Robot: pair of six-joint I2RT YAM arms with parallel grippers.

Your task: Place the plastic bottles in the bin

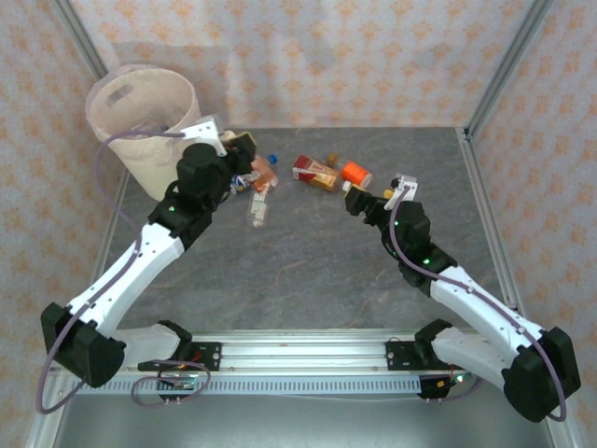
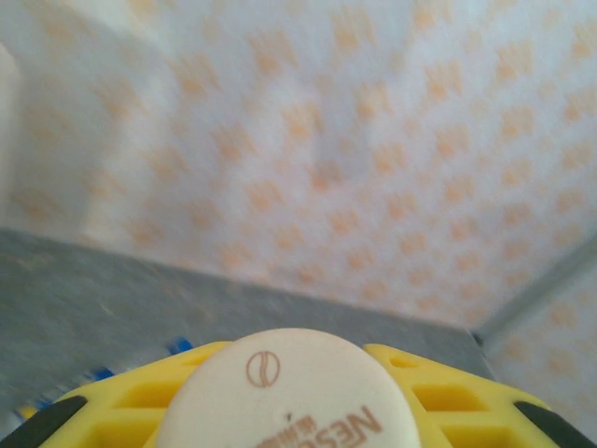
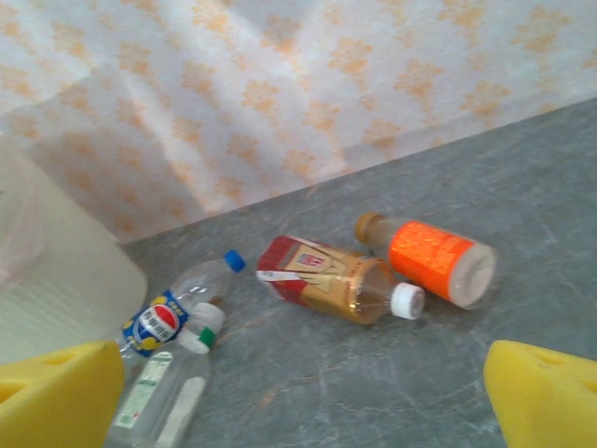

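So the bin [image 1: 140, 117] sat way over in the far left corner of the table [image 1: 308, 271], cream with that thin bag lining showing. Just to the right of it was the left gripper [image 2: 291, 415], and its yellow fingers [image 2: 140, 397] were clamped on the gripped bottle [image 2: 280, 369], which you saw end-on as a round cream face with some printing on it. Next over, a Pepsi bottle [image 3: 177, 313] with a blue cap lay on its side, touching a clear bottle [image 3: 159, 392] with a white and green label. Further right, the red-label bottle [image 3: 322, 280] was lying down too, its white cap right up against the orange-label bottle [image 3: 434, 261]. The right gripper [image 1: 373, 198] hung near those two with its jaws wide apart, nothing between them.
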